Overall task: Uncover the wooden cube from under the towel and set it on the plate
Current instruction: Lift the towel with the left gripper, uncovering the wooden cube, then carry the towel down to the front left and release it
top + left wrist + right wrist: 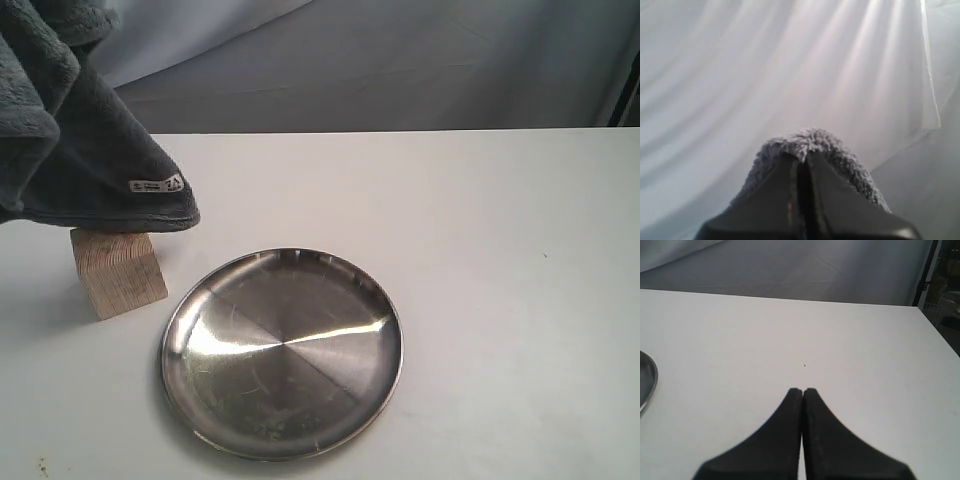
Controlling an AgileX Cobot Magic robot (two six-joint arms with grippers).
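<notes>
The blue-grey plush towel (80, 140) hangs lifted at the far left of the exterior view, its white tag (155, 184) facing me. Its lower hem still hangs over the top of the light wooden cube (118, 272), which stands on the table just left of the steel plate (282, 352). In the left wrist view my left gripper (801, 157) is shut on a fluffy fold of the towel (812, 142), raised against a white curtain. My right gripper (802, 390) is shut and holds nothing, low over bare table, with the plate's rim (649, 382) at that view's edge. Neither gripper shows in the exterior view.
The white table (500, 300) stretches to the right of the plate. A grey-white curtain backdrop (400, 60) hangs behind the table's far edge. In the right wrist view a dark stand (929, 270) rises past the table's far corner.
</notes>
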